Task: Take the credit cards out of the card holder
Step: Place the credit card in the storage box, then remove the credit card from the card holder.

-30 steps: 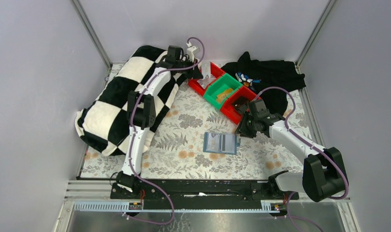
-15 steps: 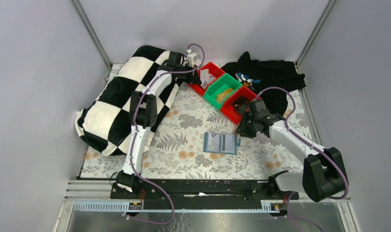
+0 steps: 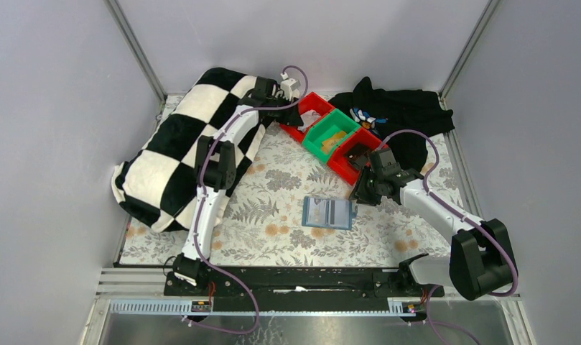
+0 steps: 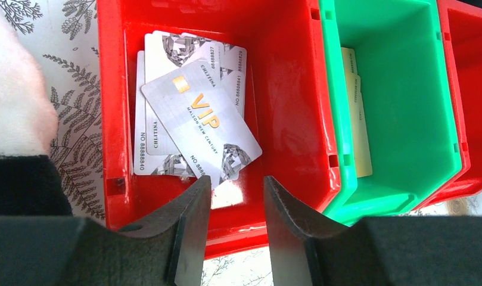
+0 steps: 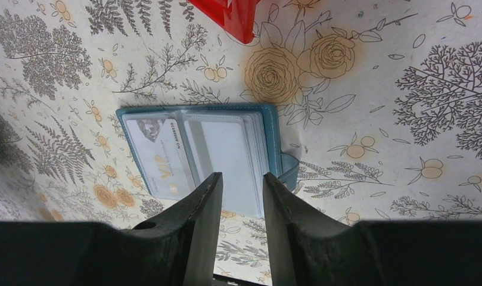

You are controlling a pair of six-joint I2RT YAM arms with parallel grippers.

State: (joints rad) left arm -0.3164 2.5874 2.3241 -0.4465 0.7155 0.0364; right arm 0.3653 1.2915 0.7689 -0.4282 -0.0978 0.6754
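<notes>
The teal card holder (image 3: 327, 213) lies open on the flowered cloth, pale lining up (image 5: 223, 140). One pale VIP card (image 5: 158, 156) sits in its left pocket. Several credit cards (image 4: 196, 119) lie loose in the far-left red bin (image 4: 110, 89). My left gripper (image 3: 299, 109) hovers over that bin's near wall, open and empty (image 4: 237, 182). My right gripper (image 3: 358, 192) hangs just right of the holder, open and empty, with its fingertips framing the holder's right panel (image 5: 243, 177).
A green bin (image 3: 330, 136) with yellowish cards (image 4: 357, 113) and a second red bin (image 3: 352, 154) stand in a diagonal row. A black-and-white checked blanket (image 3: 176, 144) lies at the left and a black cloth (image 3: 406, 111) at the back right.
My left gripper has moved slightly down, over the far-left red bin. The right arm and the holder have not moved.
</notes>
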